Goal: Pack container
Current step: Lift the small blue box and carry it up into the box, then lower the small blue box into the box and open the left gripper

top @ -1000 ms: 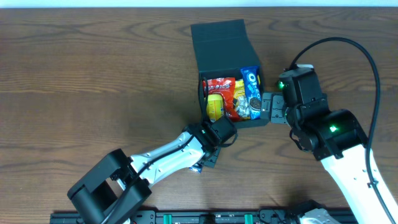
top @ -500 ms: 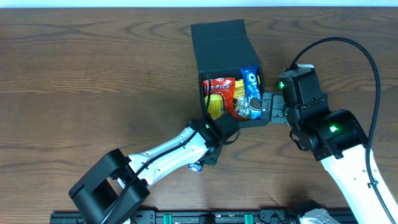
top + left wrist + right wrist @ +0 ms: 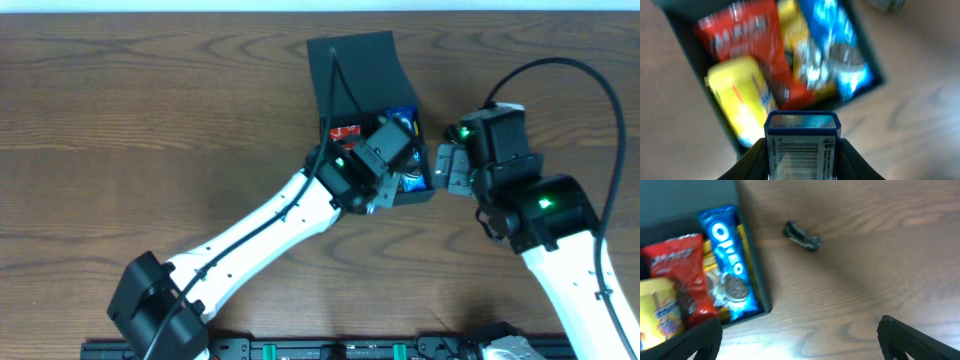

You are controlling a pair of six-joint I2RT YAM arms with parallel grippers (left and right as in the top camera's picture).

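The left hand (image 3: 802,167) was clamped on a barcoded packet (image 3: 802,137), the container (image 3: 355,65) directly below it, crowded with a red bag (image 3: 752,45), a yellow pack (image 3: 740,100) and Oreos (image 3: 725,245). Dropped there, the packet might perch on top and jam the lid. The right hand (image 3: 800,345), fingers apart, hovered beside the container.

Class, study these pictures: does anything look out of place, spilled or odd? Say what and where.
A small dark object lies alone on the table, outside the container and apart from it. It is too blurred to identify. Otherwise nothing is spilled: the packets lie inside the container.
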